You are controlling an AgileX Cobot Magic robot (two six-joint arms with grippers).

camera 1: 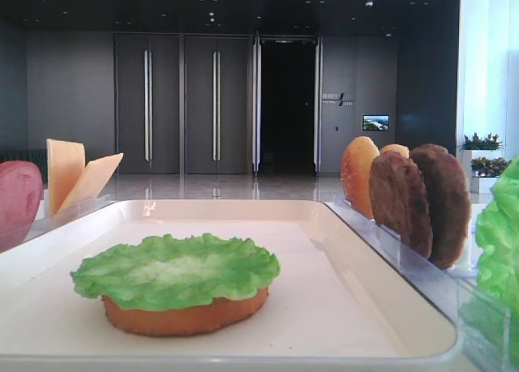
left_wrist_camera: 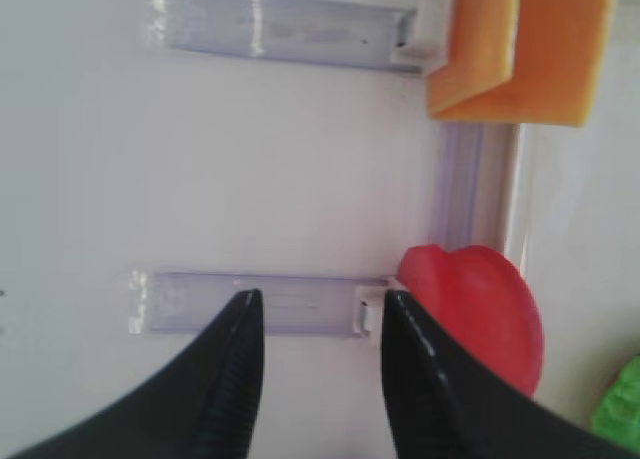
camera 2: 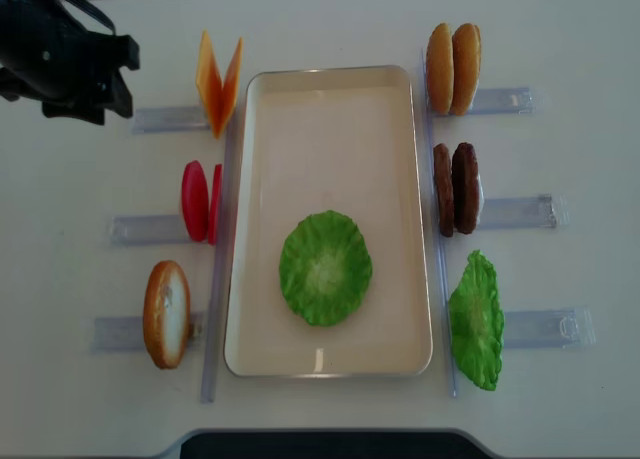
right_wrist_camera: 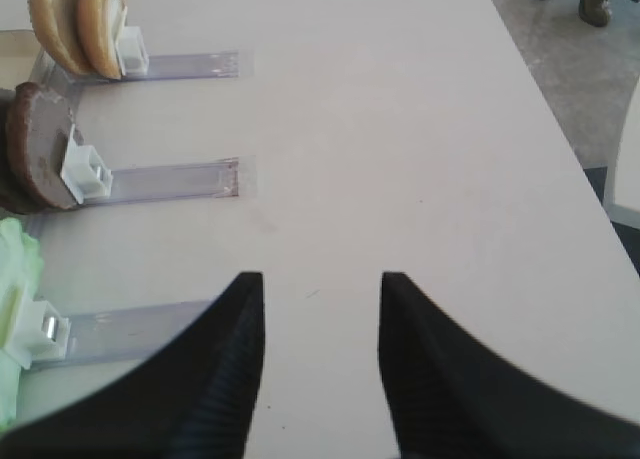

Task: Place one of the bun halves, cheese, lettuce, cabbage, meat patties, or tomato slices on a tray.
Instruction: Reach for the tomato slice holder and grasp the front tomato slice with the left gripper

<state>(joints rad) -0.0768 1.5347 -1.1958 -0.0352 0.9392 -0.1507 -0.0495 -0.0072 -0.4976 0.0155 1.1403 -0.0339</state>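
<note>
The cream-white tray point(camera 2: 330, 109) lies mid-table. In it a lettuce leaf point(camera 2: 325, 267) covers a bun half point(camera 1: 185, 315). Left of the tray stand cheese slices point(camera 2: 218, 84), tomato slices point(camera 2: 198, 201) and a bun half point(camera 2: 166, 313). On its right are two bun halves point(camera 2: 452, 67), two meat patties point(camera 2: 456, 188) and another lettuce leaf point(camera 2: 476, 321). My left gripper point(left_wrist_camera: 320, 304) is open and empty over the clear holder, with the tomato slices point(left_wrist_camera: 480, 314) just to its right. My right gripper point(right_wrist_camera: 322, 284) is open over bare table, right of the patties point(right_wrist_camera: 35, 154). No cabbage shows.
Clear plastic holders point(camera 2: 150, 227) run outward from each food stack on both sides. The left arm's black body point(camera 2: 60, 49) sits at the far left corner. The table's right edge point(right_wrist_camera: 560, 129) drops to a grey floor.
</note>
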